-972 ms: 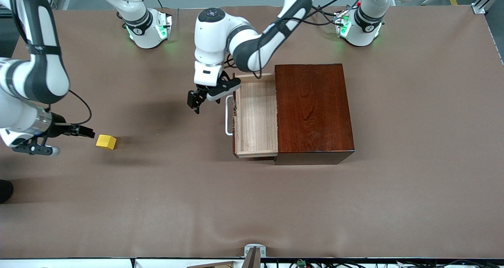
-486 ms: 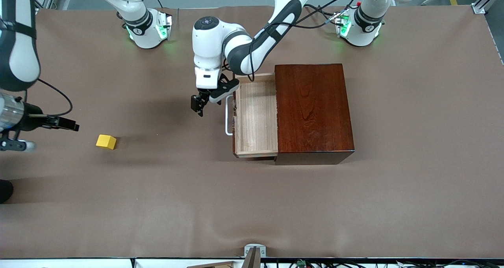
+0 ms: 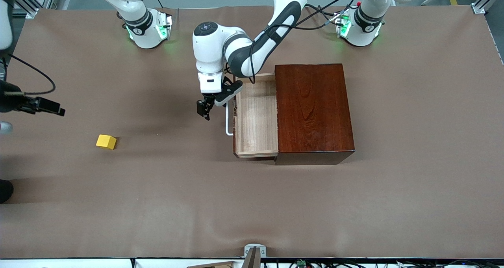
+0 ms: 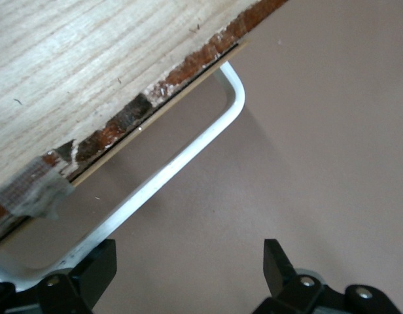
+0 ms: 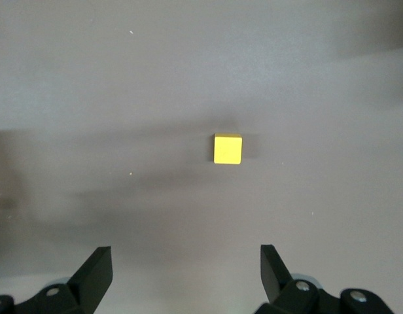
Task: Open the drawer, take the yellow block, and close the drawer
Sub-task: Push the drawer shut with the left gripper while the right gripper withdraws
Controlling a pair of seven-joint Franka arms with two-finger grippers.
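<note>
A: Start nearest the front camera. Where is the yellow block (image 3: 106,142)?

B: On the bare table (image 3: 252,205), toward the right arm's end, well apart from the drawer (image 3: 256,116) and nearer the front camera than the handle (image 3: 228,120). It is out of the drawer, at about 9 o'clock from the box (image 3: 313,110) in the front view.

A: And the right gripper (image 5: 186,278)?

B: Up over the table at the right arm's end, fingers spread wide and holding nothing. That arm is rising.

A: The left gripper (image 3: 205,109)?

B: Over the table just beside the handle, at its 10 o'clock in the front view. Its fingers (image 4: 280,265) stand apart, empty, 1 of them close to the white bar.

A: So the step in hand?

B: Closing the drawer, I judge; the tray is pulled out and empty. Press the front squarely near the handle's middle and push straight toward the box, so the tray does not skew and jam.

A: Counts?

B: 1 block, 1 drawer, 1 box, 1 handle, 2 grippers.
</note>
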